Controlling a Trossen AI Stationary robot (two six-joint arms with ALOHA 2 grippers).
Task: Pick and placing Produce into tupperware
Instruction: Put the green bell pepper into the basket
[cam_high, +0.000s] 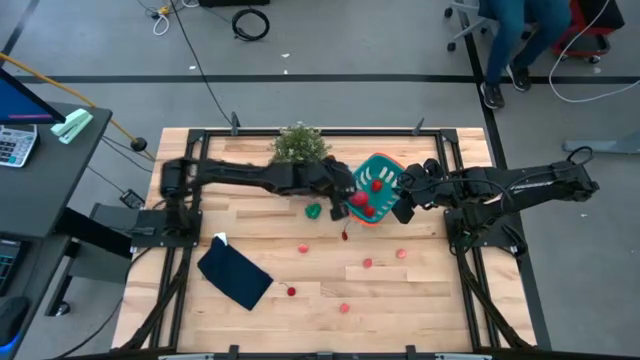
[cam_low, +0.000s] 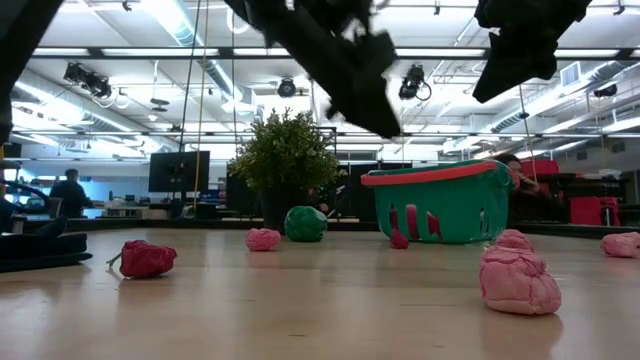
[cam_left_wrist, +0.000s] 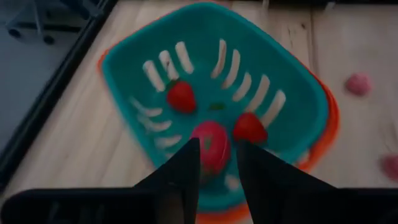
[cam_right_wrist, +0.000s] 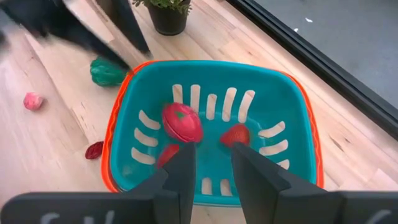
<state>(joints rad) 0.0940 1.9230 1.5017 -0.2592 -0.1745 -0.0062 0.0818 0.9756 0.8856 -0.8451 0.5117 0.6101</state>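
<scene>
With both the left tool (cam_left_wrist: 214, 165) and the right tool (cam_right_wrist: 208, 165) hovering slightly parted and empty over the teal slotted plastic basket (cam_high: 388, 165), which holds three red toy fruits (cam_right_wrist: 182, 122), I'd lift the left straight up before reaching for the green toy vegetable (cam_high: 314, 211) on the desk (cam_high: 400, 290).

**Camera setup, four views**

High view looks straight down on the whole table (cam_high: 300, 290) from well above; low view sits at tabletop level, facing across into the room; both wrist views look down close over the teal basket (cam_left_wrist: 217, 81), frame centre; all four share that basket.
</scene>
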